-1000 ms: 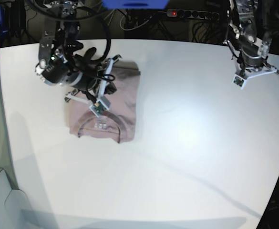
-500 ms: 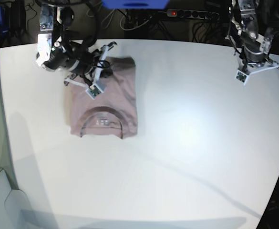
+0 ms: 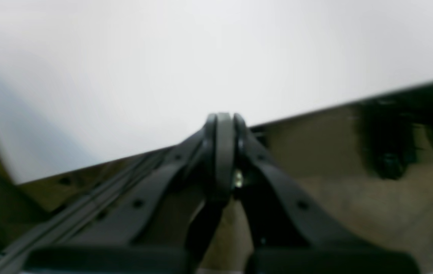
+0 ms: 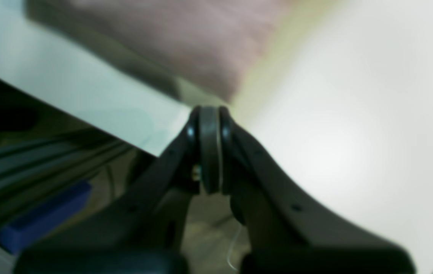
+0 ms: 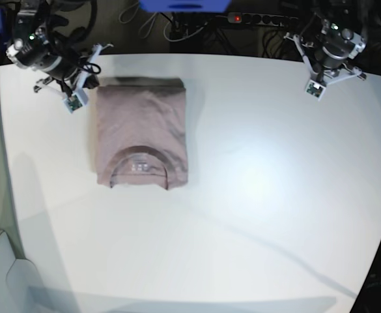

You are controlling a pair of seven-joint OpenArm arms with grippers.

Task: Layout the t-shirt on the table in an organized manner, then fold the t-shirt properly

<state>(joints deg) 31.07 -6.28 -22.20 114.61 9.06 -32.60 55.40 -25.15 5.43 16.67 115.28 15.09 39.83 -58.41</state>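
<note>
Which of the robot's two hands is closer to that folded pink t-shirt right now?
The right hand. It hangs just beside the t-shirt's far corner, near the table's back edge. The left hand is at the opposite back corner, far across bare tabletop.

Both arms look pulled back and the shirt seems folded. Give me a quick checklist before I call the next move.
1. t-shirt folded into a compact rectangle, collar up: ok.
2. Shirt fully on the table, away from its edges: ok.
3. right gripper shut and holding nothing: ok.
4. left gripper shut and holding nothing, near the table's far edge: ok.
5. Both grippers off the fabric: ok.
6. Fold edges even underneath: cannot tell.
</note>
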